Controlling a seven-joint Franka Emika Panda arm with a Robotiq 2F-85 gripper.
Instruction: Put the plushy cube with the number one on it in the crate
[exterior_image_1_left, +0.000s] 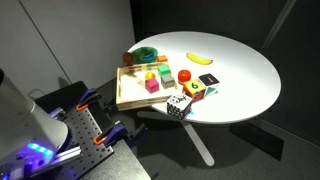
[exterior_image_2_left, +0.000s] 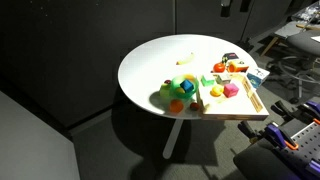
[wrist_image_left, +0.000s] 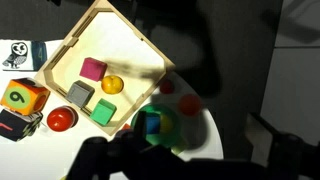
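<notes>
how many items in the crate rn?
4 in the crate: pink block, yellow ball beside it, grey block and green block along one wall. Nothing looks hidden.

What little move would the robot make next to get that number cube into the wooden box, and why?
Probably a sideways shift toward the plush cube. It sits outside the crate, beside a red ball, at the wrist view's left edge, while that view centres nearer the green bowl. The cube's visible face looks like a 9 or 6; no one shows.

A "9" (or an inverted "6") on the multicoloured cube (wrist_image_left: 20, 97)
</notes>
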